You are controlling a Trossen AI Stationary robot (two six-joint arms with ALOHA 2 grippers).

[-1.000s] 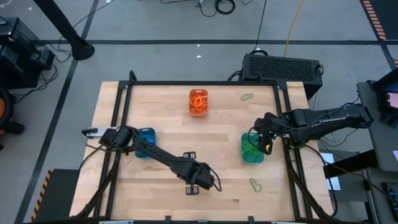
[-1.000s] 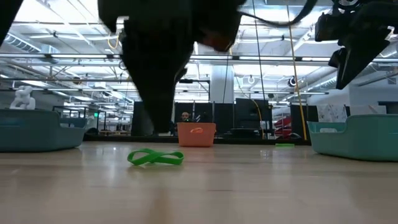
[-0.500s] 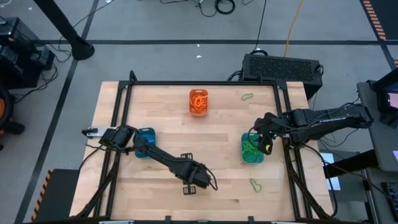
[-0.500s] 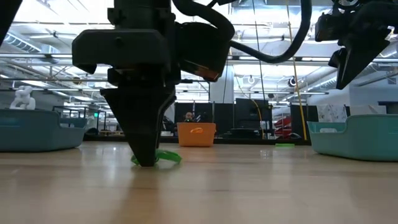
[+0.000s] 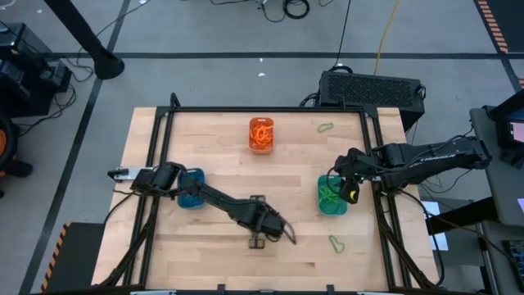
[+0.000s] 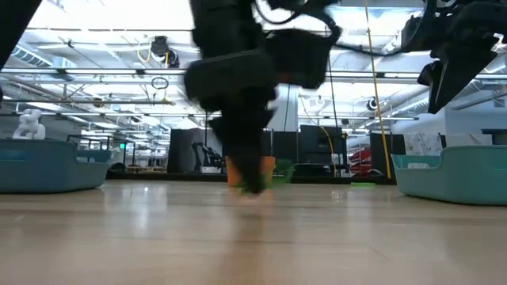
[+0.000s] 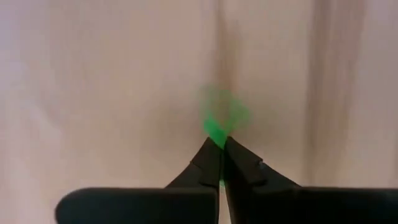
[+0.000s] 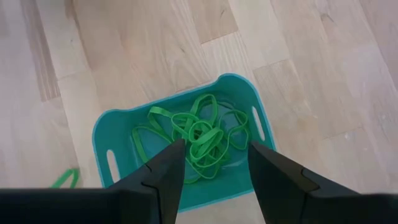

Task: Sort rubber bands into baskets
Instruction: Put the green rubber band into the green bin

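Left arm (image 5: 217, 199) lies diagonally across the table's (image 5: 213, 147) left-front part, from beside the blue basket (image 5: 191, 188) to near mid-front, blocking that stretch. Right gripper (image 5: 348, 176) hangs over the teal basket (image 5: 332, 195) at the right edge, fingers (image 8: 165, 169) spread above its opening, so entry there is obstructed. Orange basket (image 5: 261, 134) stands alone at rear centre w/ bare wood all round; middle & left-rear are unobstructed.

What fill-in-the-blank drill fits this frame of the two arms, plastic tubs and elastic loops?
1. The left gripper is shut on a thin ____ rubber band.
2. The open right gripper hovers above the ____ plastic basket.
3. The orange plastic basket holds ____ bands.

Missing: green; teal-green; orange
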